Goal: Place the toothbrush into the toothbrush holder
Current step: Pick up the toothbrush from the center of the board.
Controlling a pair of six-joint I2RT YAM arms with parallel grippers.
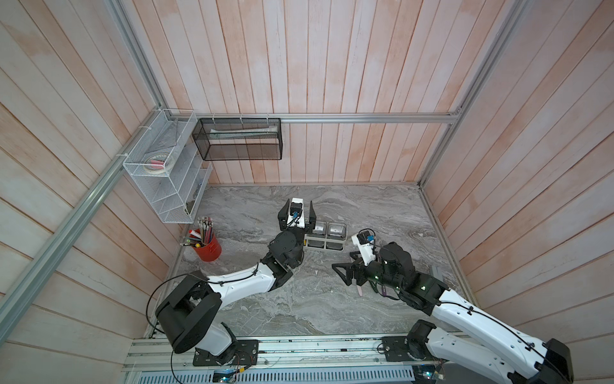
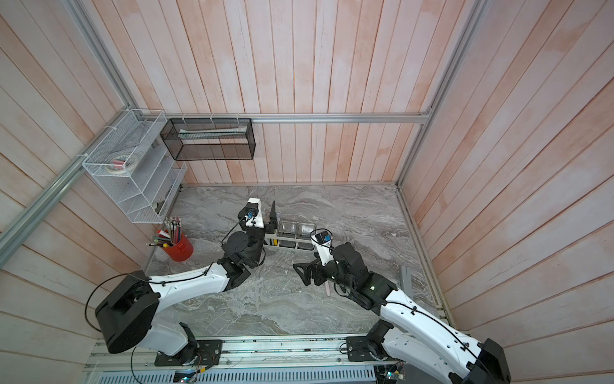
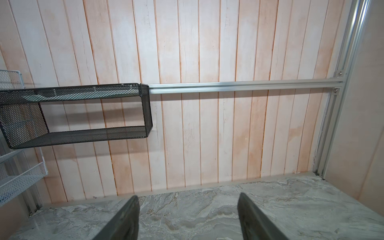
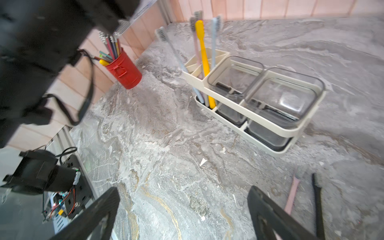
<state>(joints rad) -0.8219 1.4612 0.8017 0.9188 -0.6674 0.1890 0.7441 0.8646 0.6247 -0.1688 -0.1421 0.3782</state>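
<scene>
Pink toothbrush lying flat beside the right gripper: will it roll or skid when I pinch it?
Its handle looks thin and flattish, so the pink toothbrush probably won't roll. On the smooth-looking tabletop it may skid if one finger touches first. It lies low, so the open right gripper likely must reach the surface.

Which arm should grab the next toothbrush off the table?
Probably right. The right gripper, open, hovers beside the pink toothbrush lying on the table; the left gripper is by the toothbrush holder.

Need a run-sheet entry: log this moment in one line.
left gripper open; right gripper open; yellow toothbrush in toothbrush holder; pink toothbrush on table
</scene>
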